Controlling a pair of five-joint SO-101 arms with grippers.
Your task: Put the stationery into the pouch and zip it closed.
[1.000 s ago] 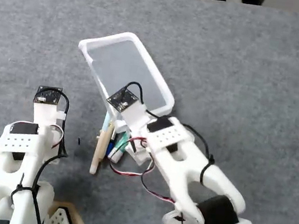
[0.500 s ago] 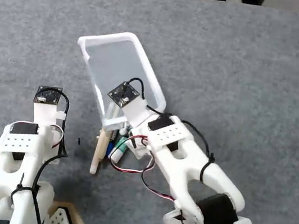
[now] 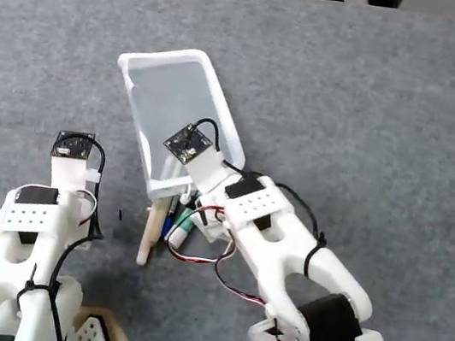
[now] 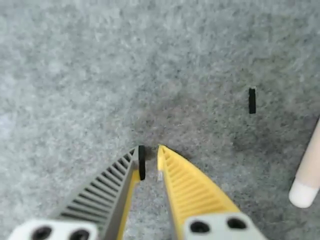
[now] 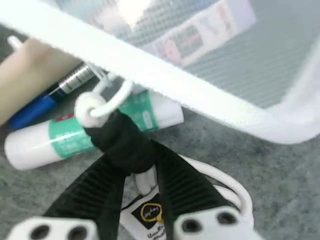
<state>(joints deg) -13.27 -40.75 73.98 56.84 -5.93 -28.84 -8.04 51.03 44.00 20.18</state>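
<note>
- Left arm (image 3: 37, 227): it stands at about 8 o'clock on the grey table (image 3: 391, 119). The left gripper (image 4: 150, 159) points down at bare felt, its jaws nearly together and holding nothing.
- Black mark (image 4: 252, 100): a small dark sliver on the felt, at about 2 o'clock from the left gripper's tips and well apart from them.
- Wooden stick (image 3: 148, 232): it lies lengthwise, toward 3 o'clock from the left arm. It is the leftmost of the stationery, on the table outside the pouch.
- Blue pen (image 3: 170, 218): just beside the stick, running the same way.
- Green-and-white tube (image 5: 75, 135): next to the pen, with its far end reaching the pouch's near rim.
- Pouch (image 3: 172, 110): white mesh, lying slantwise at about 11 o'clock from the table's middle. Its near end sits right above the stationery.
- Right gripper (image 5: 120, 137): at 6 o'clock from the pouch's near end, its black jaws pinched tight on the black zip pull (image 5: 90, 107).
</note>
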